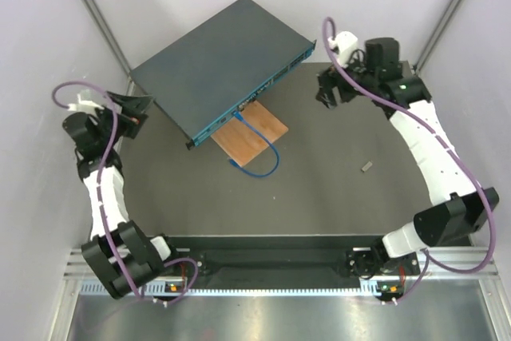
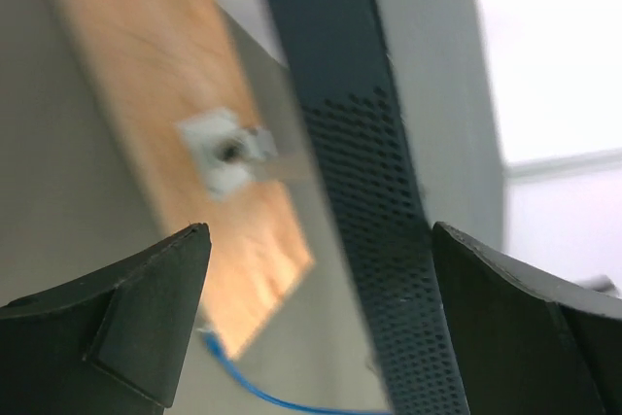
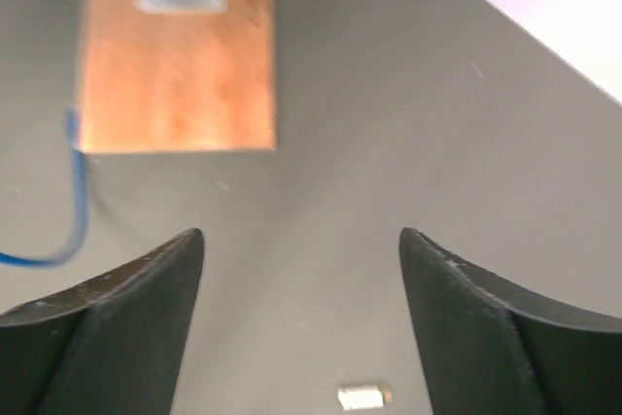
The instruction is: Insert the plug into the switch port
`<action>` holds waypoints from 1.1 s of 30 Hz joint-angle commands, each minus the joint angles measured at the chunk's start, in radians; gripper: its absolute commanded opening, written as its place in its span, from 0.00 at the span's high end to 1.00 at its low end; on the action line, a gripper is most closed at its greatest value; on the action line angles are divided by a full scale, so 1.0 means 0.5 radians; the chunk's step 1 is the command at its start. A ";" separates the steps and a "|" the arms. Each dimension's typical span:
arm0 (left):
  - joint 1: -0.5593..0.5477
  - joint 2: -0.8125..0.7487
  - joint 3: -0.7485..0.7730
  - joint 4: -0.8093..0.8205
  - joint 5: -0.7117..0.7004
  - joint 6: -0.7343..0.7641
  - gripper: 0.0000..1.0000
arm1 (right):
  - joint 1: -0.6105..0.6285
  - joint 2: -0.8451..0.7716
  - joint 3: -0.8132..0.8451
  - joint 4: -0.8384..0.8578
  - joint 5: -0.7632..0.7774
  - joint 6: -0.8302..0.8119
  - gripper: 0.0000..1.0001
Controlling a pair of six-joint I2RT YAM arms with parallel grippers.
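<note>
From above, a dark grey mat (image 1: 335,197) is covering the table between white walls (image 1: 40,21). The switch (image 1: 223,65) is lying just left of centre, its port face just beside a wooden board (image 1: 254,135), where a blue cable (image 1: 274,157) is looping. In the left wrist view, the left gripper (image 2: 319,240) is standing wide apart, holding nothing. In the right wrist view, the right gripper (image 3: 301,240) is also standing apart, empty. Any writing is showing too blurred to read
</note>
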 commanded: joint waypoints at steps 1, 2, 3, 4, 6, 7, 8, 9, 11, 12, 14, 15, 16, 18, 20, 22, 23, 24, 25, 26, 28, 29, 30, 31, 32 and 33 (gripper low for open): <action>0.212 -0.123 0.155 -0.646 -0.355 0.520 0.01 | -0.191 -0.088 -0.137 -0.180 -0.014 -0.175 0.18; 0.234 -0.141 0.201 -0.704 -0.392 0.679 0.01 | -0.292 -0.106 -0.171 -0.199 -0.011 -0.208 0.18; 0.243 -0.166 0.226 -0.754 -0.423 0.747 0.01 | -0.339 -0.113 -0.208 -0.220 0.016 -0.279 0.17; 0.256 -0.206 0.251 -0.815 -0.435 0.860 0.01 | -0.436 -0.107 -0.281 -0.263 0.032 -0.316 0.17; 0.256 -0.252 0.306 -0.812 -0.383 0.947 0.01 | -0.532 -0.088 -0.352 -0.297 0.096 -0.417 0.16; 0.256 -0.319 0.318 -0.767 -0.362 0.965 0.01 | -0.575 -0.076 -0.419 -0.315 0.120 -0.442 0.16; 0.250 -0.347 0.318 -0.712 -0.307 1.008 0.01 | -0.639 -0.046 -0.459 -0.309 0.187 -0.472 0.16; 0.247 -0.371 0.318 -0.672 -0.279 1.033 0.01 | -0.725 -0.024 -0.515 -0.309 0.215 -0.488 0.17; 0.185 -0.415 0.337 -0.601 -0.251 1.152 0.01 | -0.832 0.049 -0.564 -0.319 0.249 -0.540 0.19; 0.155 -0.421 0.343 -0.576 -0.191 1.189 0.01 | -0.860 0.071 -0.588 -0.319 0.253 -0.561 0.19; 0.038 -0.421 0.376 -0.533 -0.120 1.287 0.02 | -0.879 0.148 -0.653 -0.306 0.277 -0.586 0.21; -0.020 -0.424 0.392 -0.536 -0.128 1.336 0.03 | -0.882 0.181 -0.662 -0.319 0.307 -0.571 0.23; -0.181 -0.439 0.404 -0.533 -0.165 1.395 0.03 | -0.882 0.221 -0.653 -0.331 0.314 -0.540 0.25; -0.357 -0.461 0.432 -0.551 -0.333 1.600 0.02 | -0.882 0.310 -0.653 -0.349 0.317 -0.399 0.29; -0.532 -0.479 0.450 -0.555 -0.398 1.735 0.01 | -0.882 0.362 -0.693 -0.334 0.274 -0.253 0.30; -0.591 -0.464 0.466 -0.564 -0.386 1.803 0.01 | -0.876 0.418 -0.773 -0.294 0.256 -0.188 0.30; -0.609 -0.455 0.484 -0.564 -0.377 1.821 0.01 | -0.876 0.439 -0.800 -0.276 0.237 -0.133 0.31; -0.631 -0.448 0.493 -0.567 -0.368 1.834 0.01 | -0.873 0.455 -0.852 -0.267 0.222 -0.108 0.33; -0.634 -0.448 0.514 -0.564 -0.350 1.873 0.01 | -0.867 0.482 -0.880 -0.257 0.198 -0.092 0.34; -0.643 -0.442 0.527 -0.564 -0.340 1.892 0.01 | -0.861 0.495 -0.901 -0.245 0.176 -0.059 0.35; -0.671 -0.433 0.567 -0.561 -0.340 1.932 0.01 | -0.836 0.516 -0.960 -0.196 0.173 -0.019 0.37; -0.674 -0.424 0.585 -0.567 -0.325 1.938 0.01 | -0.830 0.525 -0.984 -0.181 0.173 -0.006 0.37; -0.692 -0.421 0.597 -0.564 -0.328 1.938 0.01 | -0.824 0.531 -0.997 -0.156 0.170 0.006 0.37; -0.698 -0.418 0.619 -0.564 -0.337 1.990 0.01 | -0.812 0.550 -1.006 -0.144 0.167 0.030 0.38; -0.708 -0.409 0.628 -0.564 -0.334 1.999 0.01 | -0.802 0.559 -1.030 -0.138 0.155 0.046 0.40; -0.720 -0.396 0.637 -0.564 -0.328 2.015 0.01 | -0.793 0.565 -1.043 -0.122 0.151 0.061 0.41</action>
